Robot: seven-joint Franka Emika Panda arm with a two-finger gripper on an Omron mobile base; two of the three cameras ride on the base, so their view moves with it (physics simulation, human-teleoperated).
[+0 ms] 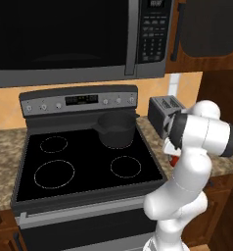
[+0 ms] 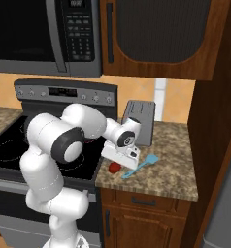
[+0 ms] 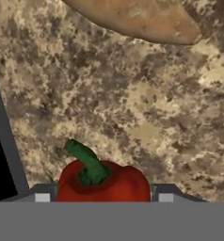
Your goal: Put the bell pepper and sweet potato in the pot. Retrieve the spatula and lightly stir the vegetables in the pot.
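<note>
My tool straddled the small red bell pepper on the speckled stone tabletop, fingers partly open either side, grip unconfirmed. Best squeeze evenly below the green stem, then lift straight.

Red bell pepper on counter, pot on stove

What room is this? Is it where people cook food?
Yes, it looks like a home kitchen. There is a black stove with a dark pot on a back burner, a microwave hanging above it, and a grey toaster on the speckled stone counter.
</note>
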